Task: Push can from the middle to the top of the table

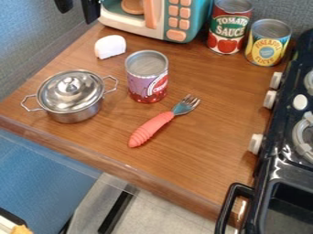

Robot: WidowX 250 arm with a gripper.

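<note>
"Where's the hand?"

"The gripper [77, 9] hangs at the top edge, toward the left. Its two black fingers stand apart, with nothing between them."

"And what's closest to it?"

"A small white block [110, 47] with a rounded top, on the wooden table [214, 132]. To its right, at the back, is a toy microwave [156, 25] with a coral handle and buttons."

"Where's the can we care about?"

"The purple-and-red can [147, 77] stands upright around the middle of the table, slightly toward the back, metal end up. The gripper is well apart from it."

"Anything near that can?"

"A lidded metal pot [71, 96] is on its left, one wire handle reaching just beside it. In front lies a fork [160, 122], set at a slant: coral grip toward the front left, tines toward the back right."

"What about farther off?"

"Two more cans are upright at the back right: one with a red-and-green label [229, 26], and one with a yellow label [267, 43] just beside it. Past them, along the right side, runs a black stove [274, 167] with white knobs, and a black handle [227, 205] sticks out at its front."
</note>
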